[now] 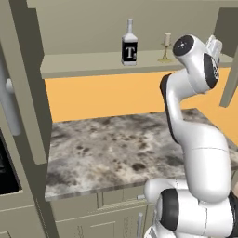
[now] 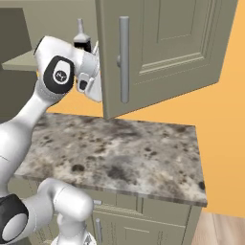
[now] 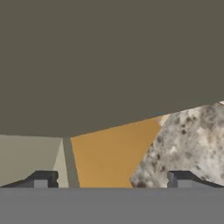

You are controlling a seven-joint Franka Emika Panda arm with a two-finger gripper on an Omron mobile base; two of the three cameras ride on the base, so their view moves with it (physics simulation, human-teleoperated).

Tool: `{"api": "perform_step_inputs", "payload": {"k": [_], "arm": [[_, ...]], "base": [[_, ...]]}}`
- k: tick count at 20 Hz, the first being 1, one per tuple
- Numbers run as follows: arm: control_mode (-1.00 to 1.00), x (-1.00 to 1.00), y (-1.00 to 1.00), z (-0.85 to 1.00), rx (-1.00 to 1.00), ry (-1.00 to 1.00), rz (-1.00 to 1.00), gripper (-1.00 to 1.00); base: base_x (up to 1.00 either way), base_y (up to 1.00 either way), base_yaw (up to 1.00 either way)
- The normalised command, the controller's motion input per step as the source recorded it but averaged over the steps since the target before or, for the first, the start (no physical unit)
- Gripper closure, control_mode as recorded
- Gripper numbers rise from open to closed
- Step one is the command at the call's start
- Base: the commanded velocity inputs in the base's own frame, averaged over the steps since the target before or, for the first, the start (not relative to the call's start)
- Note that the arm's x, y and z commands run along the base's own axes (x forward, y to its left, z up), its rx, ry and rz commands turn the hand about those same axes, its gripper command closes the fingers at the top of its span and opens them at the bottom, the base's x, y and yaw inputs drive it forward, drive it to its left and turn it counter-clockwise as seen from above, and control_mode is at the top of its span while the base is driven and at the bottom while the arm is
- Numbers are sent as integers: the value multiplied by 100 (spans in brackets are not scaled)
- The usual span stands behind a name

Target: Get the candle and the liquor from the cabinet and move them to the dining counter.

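We are looking into the cabinet (image 1: 93,65), whose doors are standing wide open so the shelf is reachable. The liquor (image 1: 129,44) is standing upright near the middle of the shelf's front edge: clear glass, long narrow neck, black label with a white T. The candle (image 1: 166,46), a short cream pillar on a small brass stick with a round foot, is standing just beside it, toward the shelf's right end, and clear of the bottle.

We are holding our gripper (image 3: 111,180) up by the shelf's right end, close to the candle, with its jaws spread wide and nothing between them. The hand view is looking past the flat, dark inner face of the open right door, down at the orange wall and the mottled marble worktop (image 1: 121,148) below. We judge neither thing is taken yet, and that the candle is the nearer one. Its narrow stem and light base could tip if nudged.

The panelled right door (image 2: 162,48), with its long grey bar handle (image 2: 124,60), is hanging close beside our wrist.
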Motion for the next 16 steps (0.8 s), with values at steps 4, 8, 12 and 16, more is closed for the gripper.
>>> {"api": "perform_step_inputs", "payload": {"k": [4,8,12,16], "arm": [[-100,-21,-35,0,5,-8,-18,-100],[-100,-38,-44,0,4,-7,-26,-100],[-100,-39,-47,0,6,-4,-25,-100],[-100,-40,-55,0,6,-5,-19,-100]], "base": [[0,0,0],[0,0,0],[0,0,0],[0,0,0]]}}
